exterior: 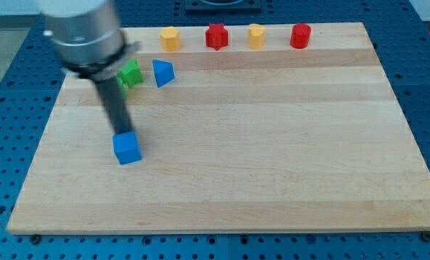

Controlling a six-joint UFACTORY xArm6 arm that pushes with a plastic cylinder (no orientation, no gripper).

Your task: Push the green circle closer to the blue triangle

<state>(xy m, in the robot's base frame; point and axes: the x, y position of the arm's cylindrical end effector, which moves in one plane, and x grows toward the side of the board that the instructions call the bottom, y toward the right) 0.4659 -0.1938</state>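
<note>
A green block (132,74) lies near the board's top left, partly hidden behind my rod, so its shape is unclear. The blue triangle (162,73) sits just to its right with a small gap between them. My tip (123,133) is well below both, at the top edge of a blue cube (127,148) and seemingly touching it. The blurred arm body covers the board's top left corner.
Along the wooden board's (273,159) top edge stand a yellow block (170,38), a red star-like block (216,36), another yellow block (255,35) and a red cylinder (300,35). A blue perforated table surrounds the board.
</note>
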